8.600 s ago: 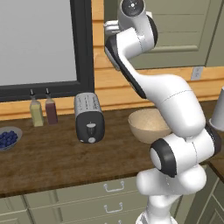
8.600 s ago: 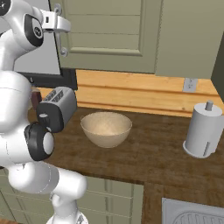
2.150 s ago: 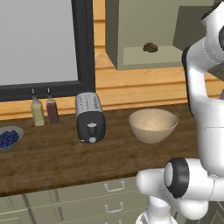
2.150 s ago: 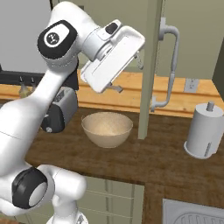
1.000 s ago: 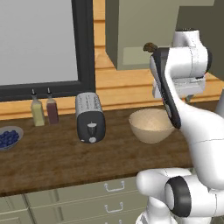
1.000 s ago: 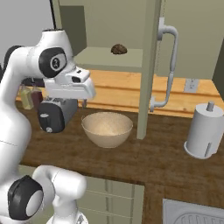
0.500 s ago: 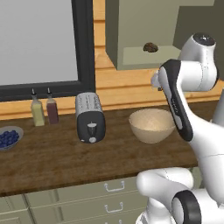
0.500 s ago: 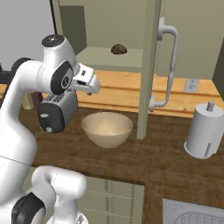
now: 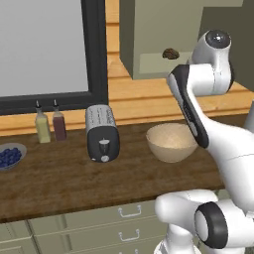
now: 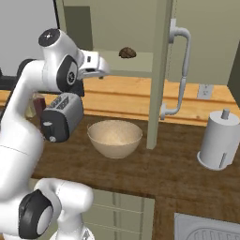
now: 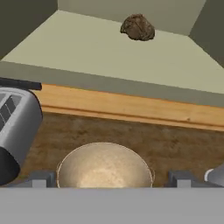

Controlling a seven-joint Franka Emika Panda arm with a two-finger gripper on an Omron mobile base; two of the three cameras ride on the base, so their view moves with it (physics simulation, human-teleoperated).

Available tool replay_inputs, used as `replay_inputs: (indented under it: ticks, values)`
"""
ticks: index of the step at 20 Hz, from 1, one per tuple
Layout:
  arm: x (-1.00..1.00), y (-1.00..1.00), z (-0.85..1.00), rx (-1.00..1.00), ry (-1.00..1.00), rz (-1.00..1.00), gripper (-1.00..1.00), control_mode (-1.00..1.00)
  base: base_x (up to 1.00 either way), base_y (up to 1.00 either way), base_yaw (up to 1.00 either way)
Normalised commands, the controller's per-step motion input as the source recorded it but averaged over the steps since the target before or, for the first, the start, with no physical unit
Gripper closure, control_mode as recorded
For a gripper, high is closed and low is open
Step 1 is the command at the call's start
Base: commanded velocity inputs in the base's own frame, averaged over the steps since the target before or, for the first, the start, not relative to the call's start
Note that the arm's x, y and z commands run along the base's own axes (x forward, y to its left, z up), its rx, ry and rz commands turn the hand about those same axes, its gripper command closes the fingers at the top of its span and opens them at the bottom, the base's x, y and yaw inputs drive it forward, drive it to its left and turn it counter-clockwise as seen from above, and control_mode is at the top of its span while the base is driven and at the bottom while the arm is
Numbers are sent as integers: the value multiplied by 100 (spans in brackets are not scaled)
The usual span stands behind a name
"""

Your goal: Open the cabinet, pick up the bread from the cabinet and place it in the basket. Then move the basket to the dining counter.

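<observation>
Standing open, cabinet (image 10: 159, 70) shows bread (image 11: 138, 27) on its shelf. Gripper (image 11: 109, 178) spread wide, holding nothing, seemingly above basket (image 11: 104, 165) beside 1 toaster (image 10: 61, 116).

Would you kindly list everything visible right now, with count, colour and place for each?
cabinet: one, olive green, on the wall, door swung open
bread: one, dark brown, on the cabinet shelf
basket: one, tan, empty, on the worktop
toaster: one, silver and black, left of the basket
bottles: two, yellowish and dark red, by the window
bowl of blueberries: one, grey, far left of the worktop
paper towel roll: one, grey-white, right end of the worktop
sink: one, grey, lower right
gripper: one, white, open, empty, raised in front of the open cabinet
</observation>
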Motion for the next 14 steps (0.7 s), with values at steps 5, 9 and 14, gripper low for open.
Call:
replay_inputs:
  ticks: [5,9,14]
  values:
    - [60,-20,30,-20,-4,15,-100,-100,0,0,0]
    - [73,-7,24,5,-3,2,-100,-100,0,0,0]
    - [100,-16,0,29,0,-20,-100,-100,0,0,0]
